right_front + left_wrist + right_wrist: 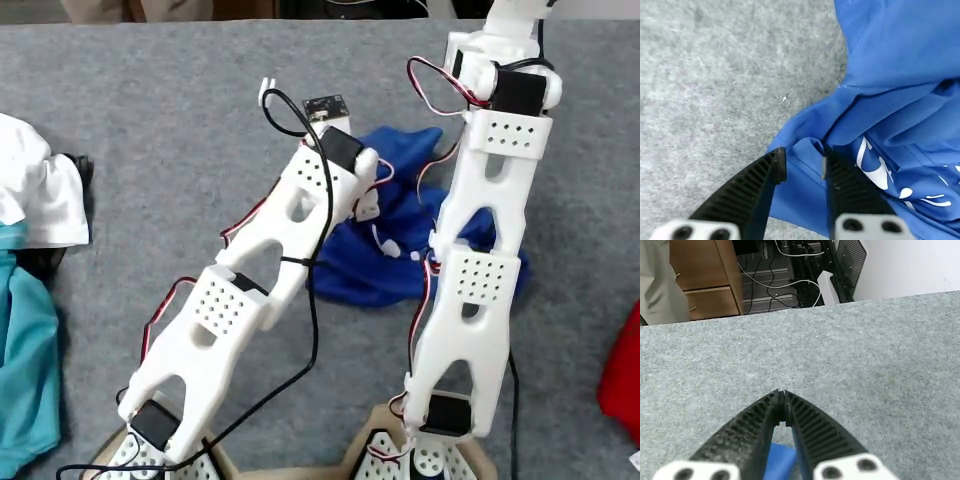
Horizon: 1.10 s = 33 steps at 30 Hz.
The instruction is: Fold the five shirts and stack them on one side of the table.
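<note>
High camera looks down; close wrist cameras share the blue shirt (900,50).

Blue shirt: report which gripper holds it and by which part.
Not clearly held. The left gripper is open astride an edge fold of the blue shirt. The right gripper is shut, with blue cloth showing behind its tips. Whether it pinches that cloth is uncertain.

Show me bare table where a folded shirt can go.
Bare: the far strip beyond the blue shirt; the stretch between the white shirt, teal shirt and the left arm. Crowded: the middle, that arm and the right arm over the blue shirt; red shirt at right edge.
</note>
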Tool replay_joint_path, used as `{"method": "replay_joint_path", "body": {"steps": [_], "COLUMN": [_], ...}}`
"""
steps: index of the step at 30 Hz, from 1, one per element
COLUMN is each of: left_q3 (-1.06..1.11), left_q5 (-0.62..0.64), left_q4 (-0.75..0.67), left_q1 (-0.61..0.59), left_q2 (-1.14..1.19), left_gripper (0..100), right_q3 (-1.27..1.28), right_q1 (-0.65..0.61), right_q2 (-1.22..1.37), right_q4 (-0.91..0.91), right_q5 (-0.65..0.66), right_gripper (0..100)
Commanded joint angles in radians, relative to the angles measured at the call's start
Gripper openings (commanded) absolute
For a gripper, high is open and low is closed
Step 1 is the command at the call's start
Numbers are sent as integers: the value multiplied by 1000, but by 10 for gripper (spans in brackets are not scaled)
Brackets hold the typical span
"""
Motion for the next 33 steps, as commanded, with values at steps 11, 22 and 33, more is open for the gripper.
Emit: {"method": "replay_joint_path", "body": {"steps": [11,22,33], "left_q3": [-8,-12,-66], "left_q5": [11,11,11], "left_q4": [9,9,9], "left_q1": [8,9,9], "left_q2": [65,68,68], "left_gripper": [199,167,97], "right_q3": [-48,-48,-48], "right_q1": [24,24,24], "right_q2": [-25,-25,-25], "right_q4": [-23,-23,-23], "right_q5": [9,9,9], "right_gripper": [7,7,7]}}
